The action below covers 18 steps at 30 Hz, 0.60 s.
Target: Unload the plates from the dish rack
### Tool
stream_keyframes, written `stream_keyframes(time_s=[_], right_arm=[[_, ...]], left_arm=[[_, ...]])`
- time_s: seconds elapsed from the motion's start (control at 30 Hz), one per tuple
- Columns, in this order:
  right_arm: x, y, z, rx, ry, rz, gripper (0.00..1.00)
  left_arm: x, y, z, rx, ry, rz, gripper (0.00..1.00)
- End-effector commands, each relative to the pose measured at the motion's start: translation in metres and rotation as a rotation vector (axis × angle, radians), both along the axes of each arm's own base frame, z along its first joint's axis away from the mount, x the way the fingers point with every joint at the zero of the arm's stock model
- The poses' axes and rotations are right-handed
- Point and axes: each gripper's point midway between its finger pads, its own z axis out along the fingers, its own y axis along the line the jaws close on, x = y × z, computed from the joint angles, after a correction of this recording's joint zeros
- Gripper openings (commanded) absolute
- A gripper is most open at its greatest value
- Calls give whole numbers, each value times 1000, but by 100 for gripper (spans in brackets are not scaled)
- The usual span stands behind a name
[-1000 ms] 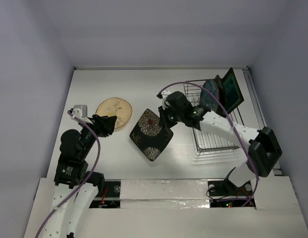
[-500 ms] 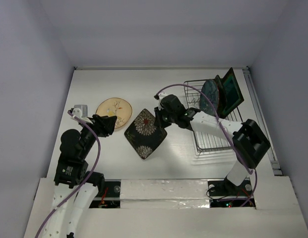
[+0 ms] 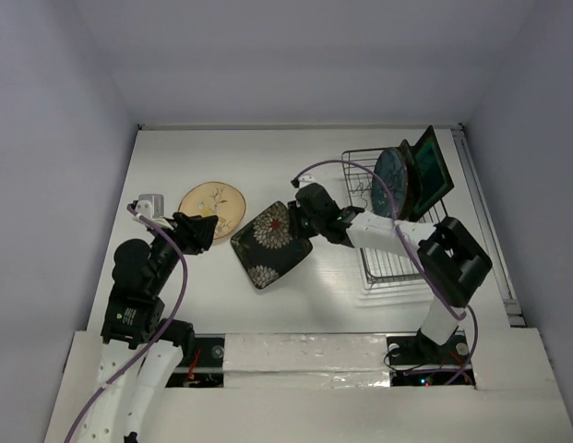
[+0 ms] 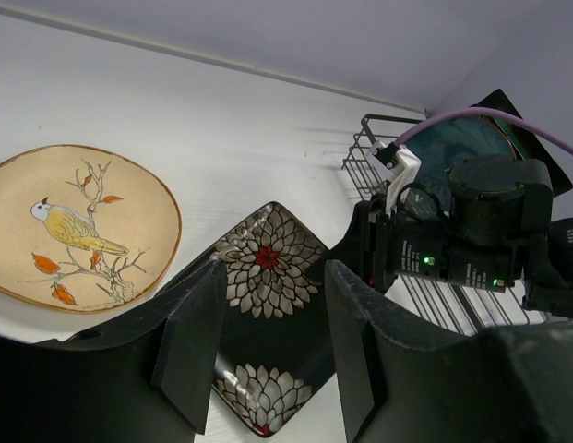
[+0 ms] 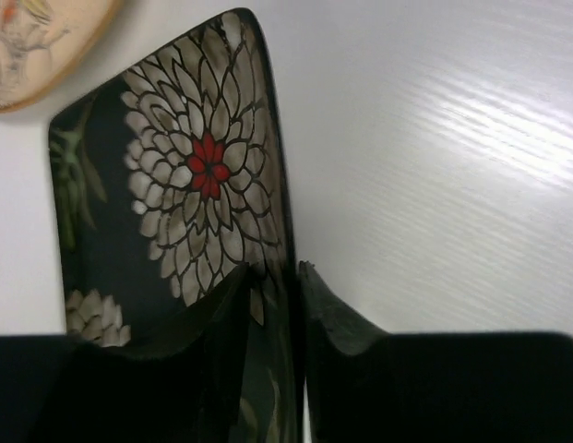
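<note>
My right gripper [image 3: 303, 221] is shut on the right rim of a dark square white-flowered plate [image 3: 270, 245], held low and tilted over the table; the same plate shows in the right wrist view [image 5: 175, 194] and the left wrist view [image 4: 268, 305]. The round tan plate [image 3: 213, 209] with a bird and leaf marks lies flat to its left. My left gripper [image 3: 201, 231] is open and empty near the tan plate's front edge. The grey wire dish rack [image 3: 397, 254] stands at the right and holds a round teal plate [image 3: 391, 178] and a square dark-rimmed teal plate [image 3: 431, 169] upright at its far end.
A purple cable loops over the right arm [image 3: 397, 235] above the rack. The table's back wall runs along the far edge [image 3: 295, 126]. A raised white ledge [image 3: 304, 351] spans the near edge by the arm bases.
My right gripper has carried the flowered plate leftward and lower, closer to the tan plate, and the plate has tilted flatter. The left arm has not moved.
</note>
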Motion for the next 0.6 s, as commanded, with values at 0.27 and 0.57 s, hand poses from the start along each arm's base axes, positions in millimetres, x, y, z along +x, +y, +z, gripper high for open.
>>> stream_keyframes(time_s=[0.27, 0.57], right_arm=[[-10, -62, -59, -313, 68, -102, 48], [-6, -59, 44, -114, -95, -145, 50]], left_arm=[[2, -1, 18, -15, -59, -5, 43], [1, 0, 19, -15, -63, -4, 43]])
